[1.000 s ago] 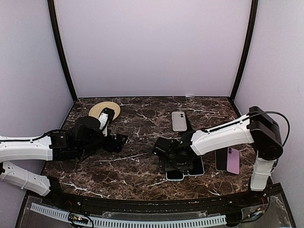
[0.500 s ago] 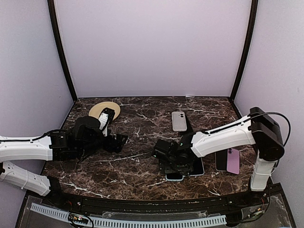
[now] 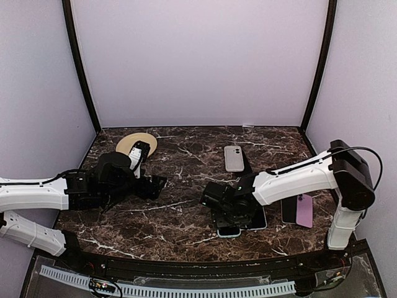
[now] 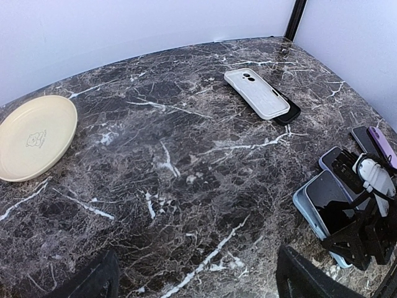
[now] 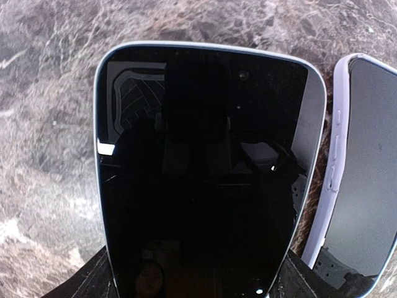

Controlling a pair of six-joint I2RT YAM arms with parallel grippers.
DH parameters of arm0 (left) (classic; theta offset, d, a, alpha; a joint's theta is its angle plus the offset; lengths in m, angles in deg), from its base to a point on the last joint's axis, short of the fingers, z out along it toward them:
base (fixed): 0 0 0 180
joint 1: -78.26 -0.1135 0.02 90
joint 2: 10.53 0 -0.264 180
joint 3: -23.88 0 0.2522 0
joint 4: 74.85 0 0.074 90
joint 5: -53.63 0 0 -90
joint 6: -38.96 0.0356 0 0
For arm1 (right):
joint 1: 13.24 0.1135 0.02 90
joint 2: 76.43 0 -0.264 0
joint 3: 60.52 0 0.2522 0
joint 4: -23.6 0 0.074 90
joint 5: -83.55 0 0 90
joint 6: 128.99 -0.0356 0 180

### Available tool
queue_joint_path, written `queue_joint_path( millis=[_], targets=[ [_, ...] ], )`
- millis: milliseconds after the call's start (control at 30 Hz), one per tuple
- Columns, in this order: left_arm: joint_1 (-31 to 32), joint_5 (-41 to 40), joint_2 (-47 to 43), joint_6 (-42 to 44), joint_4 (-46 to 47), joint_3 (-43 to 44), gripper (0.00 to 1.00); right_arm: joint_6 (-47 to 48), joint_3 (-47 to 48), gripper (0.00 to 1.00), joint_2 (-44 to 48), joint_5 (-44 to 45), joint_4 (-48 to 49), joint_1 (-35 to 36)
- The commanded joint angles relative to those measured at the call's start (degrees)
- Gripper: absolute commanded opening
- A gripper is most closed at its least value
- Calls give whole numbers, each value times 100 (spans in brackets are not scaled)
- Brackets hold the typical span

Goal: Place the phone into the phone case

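A phone with a light-blue rim (image 5: 205, 161) lies screen up on the marble table (image 3: 180, 217), near the front edge (image 3: 228, 231). My right gripper (image 5: 195, 282) straddles its near end, one finger against each long side, shut on it. In the top view the right gripper (image 3: 228, 220) covers most of the phone. A white phone case (image 3: 234, 158) lies farther back, partly on a black phone (image 4: 288, 113). My left gripper (image 3: 158, 184) is open and empty, hovering left of centre. Its fingers (image 4: 93, 279) stand wide apart.
A second phone with a pale rim (image 5: 366, 174) lies right beside the held one. A purple phone (image 3: 304, 210) and a dark one (image 3: 288, 208) lie at the right edge. A cream plate (image 3: 136, 144) sits at the back left.
The right arm has shifted slightly over the light-blue phone. The left arm has not moved.
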Motion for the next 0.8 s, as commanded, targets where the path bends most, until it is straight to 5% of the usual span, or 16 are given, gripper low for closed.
queue_joint_path(
  millis=[0,233,400,767],
  targets=[
    [-27,-9,-85,26,-96,97,89,384,32,42,544,393,69,123],
    [-20,962,115,3,423,388,86,1464,-103,37,1595,1344,1211,324],
    [-17,2226,251,-310,1903,471,88,2540,-8,37,2019,1938,2064,454],
    [-18,2795,874,-1084,3647,689,88,4190,-92,36,2537,1835,3682,489]
  ],
)
